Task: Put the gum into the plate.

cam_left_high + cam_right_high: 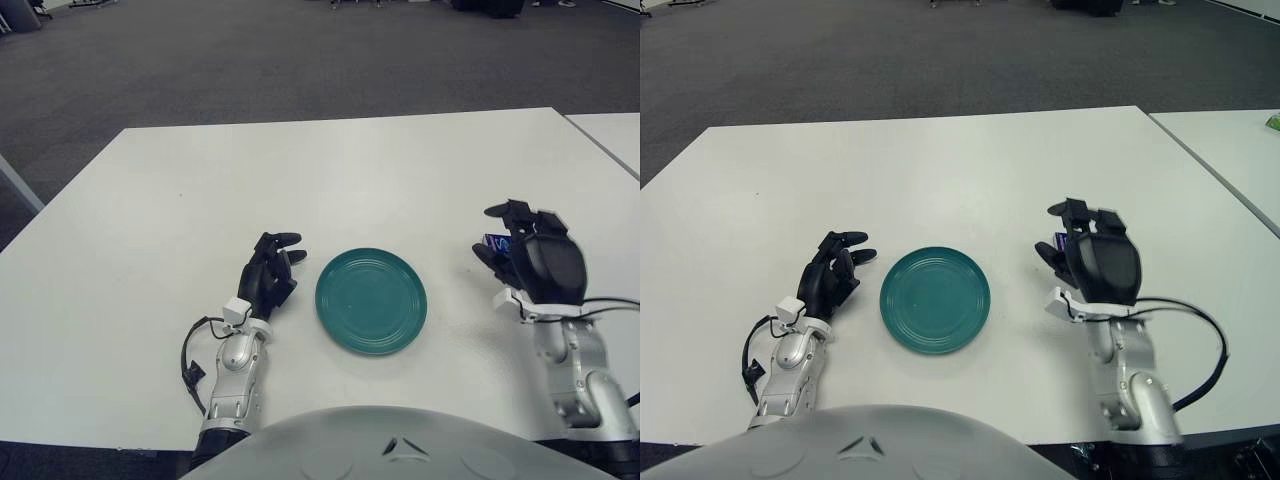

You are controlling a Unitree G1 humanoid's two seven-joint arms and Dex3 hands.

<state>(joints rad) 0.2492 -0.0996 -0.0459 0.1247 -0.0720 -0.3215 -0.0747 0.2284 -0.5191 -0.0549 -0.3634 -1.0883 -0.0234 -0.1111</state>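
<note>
the right hand (532,262) is to the right of the green plate (371,300) on the white tabletop (330,170), its fingers (510,213) open around the small blue gum (495,243). the left hand (270,272) shows just left of the plate, fingers loosely curled and holding nothing.

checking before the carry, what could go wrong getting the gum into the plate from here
1. The right hand hides nearly all of the gum; only a blue edge shows, so the grip may be shallow and it could slip on lifting.
2. The plate is shallow, so the gum could slide off.
3. The left hand shows close beside the plate's left rim; bumping it would shift the target.
</note>
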